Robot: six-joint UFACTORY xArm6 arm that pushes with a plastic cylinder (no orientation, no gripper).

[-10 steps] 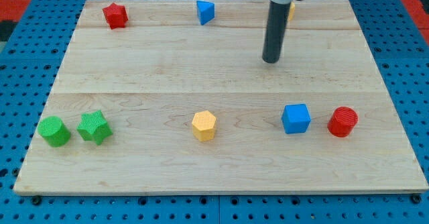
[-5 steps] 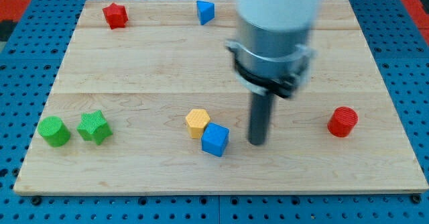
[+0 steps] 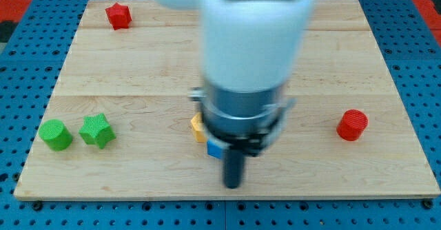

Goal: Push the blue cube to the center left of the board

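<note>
My tip stood on the wooden board near the middle of its bottom edge, a bare rod with nothing to open or close, pressing down on nothing but the wood. The blue cube, the block to be moved, showed only as a small corner just above and to the view's left of the tip, the rest hidden behind the arm's blurred white body; whether rod and cube touched could not be told. A yellow block, likewise half covered, sat against or just beside the cube on its upper left side. Two green blocks, a cylinder and a star, rested near the bottom left corner, a red star near the top left corner, and a red cylinder close to the right edge.

The cube looked like a small, light, rigid plastic piece that should slide readily on smooth wood and turn if struck off-centre. It would best be pushed squarely on its right face, clear of the yellow block, which lay in the way leftward.
</note>
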